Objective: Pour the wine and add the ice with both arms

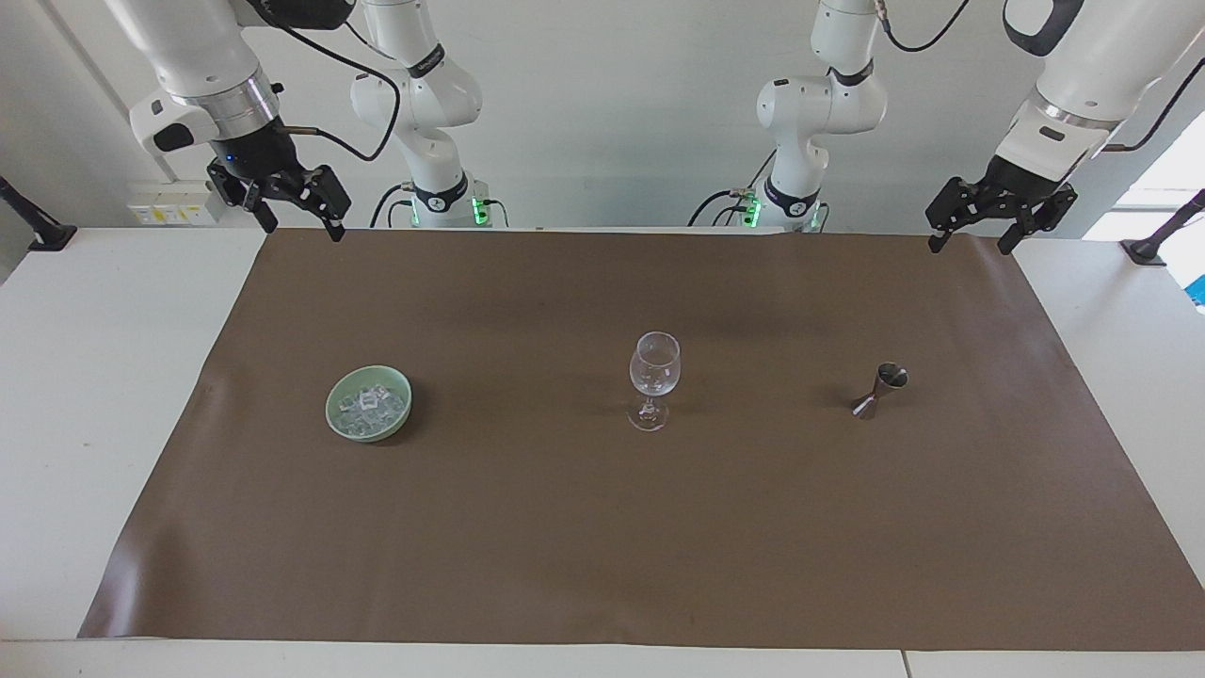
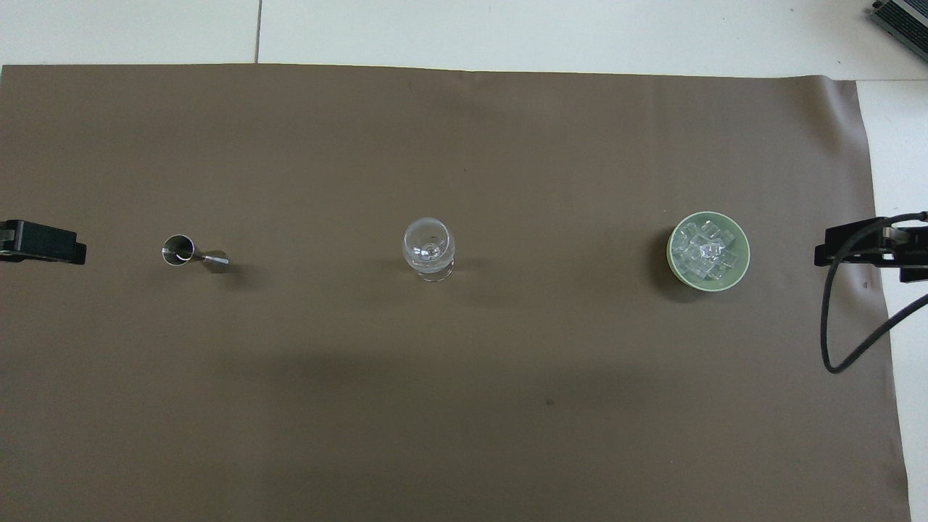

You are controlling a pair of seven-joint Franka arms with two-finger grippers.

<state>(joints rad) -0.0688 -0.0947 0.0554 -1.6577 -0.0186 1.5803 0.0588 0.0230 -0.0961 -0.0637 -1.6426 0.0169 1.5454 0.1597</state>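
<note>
An empty clear wine glass [image 1: 653, 379] [image 2: 429, 250] stands upright in the middle of the brown mat. A pale green bowl [image 1: 369, 403] [image 2: 708, 251] toward the right arm's end holds the ice [image 1: 371, 403] [image 2: 702, 250], a heap of small clear cubes. Toward the left arm's end stands a small metal jigger [image 1: 882, 389] [image 2: 192, 252]. No wine shows; what the jigger holds cannot be told. My right gripper [image 1: 303, 229] hangs open over the middle of its end of the mat, holding nothing. My left gripper [image 1: 970, 247] hangs open over the middle of the other end, also holding nothing.
The brown mat [image 1: 602, 546] covers most of the white table [image 1: 104, 377]. Black clamp posts [image 1: 38, 231] [image 1: 1153, 247] stand at the table's two ends near the robots. A black cable [image 2: 848, 333] loops beside the right gripper.
</note>
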